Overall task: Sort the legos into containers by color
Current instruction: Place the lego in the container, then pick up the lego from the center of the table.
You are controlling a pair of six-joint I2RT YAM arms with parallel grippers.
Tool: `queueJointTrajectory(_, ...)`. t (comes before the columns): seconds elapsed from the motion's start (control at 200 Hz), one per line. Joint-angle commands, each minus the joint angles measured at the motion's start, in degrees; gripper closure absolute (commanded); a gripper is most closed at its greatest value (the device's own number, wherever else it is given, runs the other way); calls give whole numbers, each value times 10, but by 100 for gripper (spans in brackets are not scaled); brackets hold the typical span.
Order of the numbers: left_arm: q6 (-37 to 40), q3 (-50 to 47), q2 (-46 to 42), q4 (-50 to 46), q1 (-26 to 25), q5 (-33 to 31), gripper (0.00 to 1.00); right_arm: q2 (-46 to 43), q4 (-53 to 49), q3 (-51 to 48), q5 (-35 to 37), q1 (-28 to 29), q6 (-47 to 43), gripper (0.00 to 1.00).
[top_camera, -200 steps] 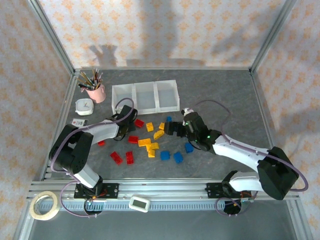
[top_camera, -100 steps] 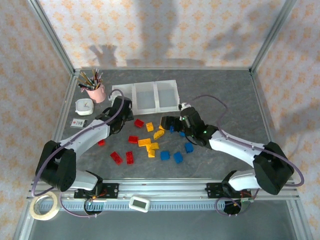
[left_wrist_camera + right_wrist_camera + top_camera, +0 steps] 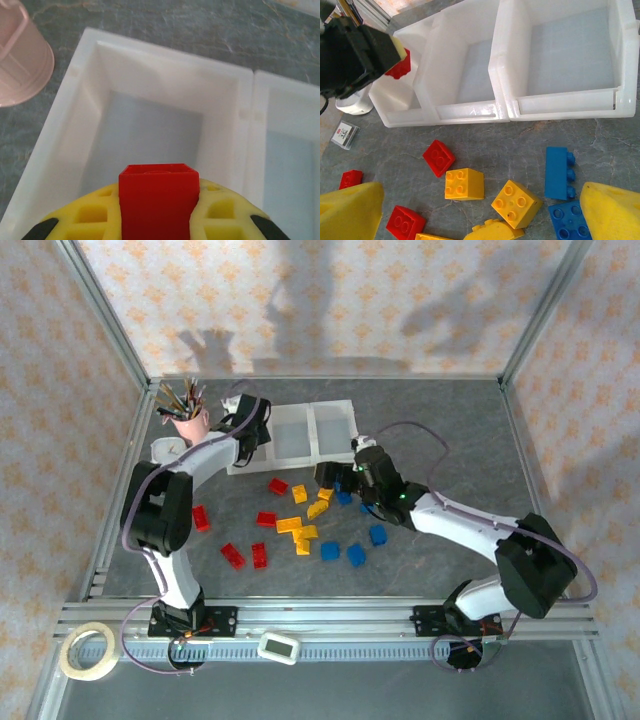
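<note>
Found loose red, yellow and blue legos [image 3: 291, 525] strewn over the table [image 3: 450, 440] just past the arm bases. Saw the right gripper [image 3: 328, 478] well above them, jaws spread wide, holding nothing. Farther back, saw the left gripper [image 3: 247, 435] clamped on a red brick [image 3: 159, 205], poised above the leftmost compartment of the containers [image 3: 311, 430], near a pink cup [image 3: 192, 427].

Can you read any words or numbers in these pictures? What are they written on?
Nothing here can be read for sure.
Small card: a red mark and dark print, too blurred to read.
White clock: face too small to read.
White gadget on the near rail: screen too small to read.
</note>
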Motion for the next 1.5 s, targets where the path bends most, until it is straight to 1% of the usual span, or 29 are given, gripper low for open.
queueJointTrajectory(0.0, 17, 34, 16, -31, 7, -26, 81, 5, 7, 23, 13, 3, -14, 0)
queueJointTrajectory(0.03, 18, 39, 19, -33, 7, -22, 73, 5, 6, 25, 12, 3, -15, 0)
queueJointTrajectory(0.11, 23, 40, 19, -27, 7, -11, 58, 2, 4, 28, 12, 3, -21, 0)
queueJointTrajectory(0.26, 23, 44, 14, -41, 7, -12, 48, -3, -14, 39, 0, 3, -33, 0)
queueJointTrajectory(0.445, 17, 17, -31, -41, 7, -4, 42, -15, -51, 53, -9, 3, -46, 0)
queueJointTrajectory(0.601, 1, -37, -95, -32, -3, 37, 40, -47, -66, 30, 3, 3, -40, 0)
queueJointTrajectory(0.696, -18, -80, -137, -27, -19, 43, 38, -63, -53, -1, 4, 2, -34, 0)
queueJointTrajectory(0.776, -34, -115, -165, -30, -43, 47, 36, -65, -44, -23, 1, 2, -27, 0)
queueJointTrajectory(0.811, -64, -131, -177, -37, -54, 41, 35, -64, -39, -32, -1, 2, -24, 0)
queueJointTrajectory(0.951, -124, -204, -214, -10, -104, 32, 32, -65, -5, -72, -13, 2, 1, 0)
queueJointTrajectory(1.071, -167, -235, -211, 8, -140, 25, 28, -62, 22, -95, -21, 2, 7, 0)
queueJointTrajectory(1.196, -202, -242, -185, 24, -162, 20, 26, -55, 36, -101, -17, 2, 1, 0)
queueJointTrajectory(1.336, -220, -229, -145, 40, -171, 17, 25, -45, 48, -102, -12, 2, -4, 0)
queueJointTrajectory(1.497, -256, -224, -116, 41, -177, -15, 25, -38, 51, -101, -13, 2, -5, 0)
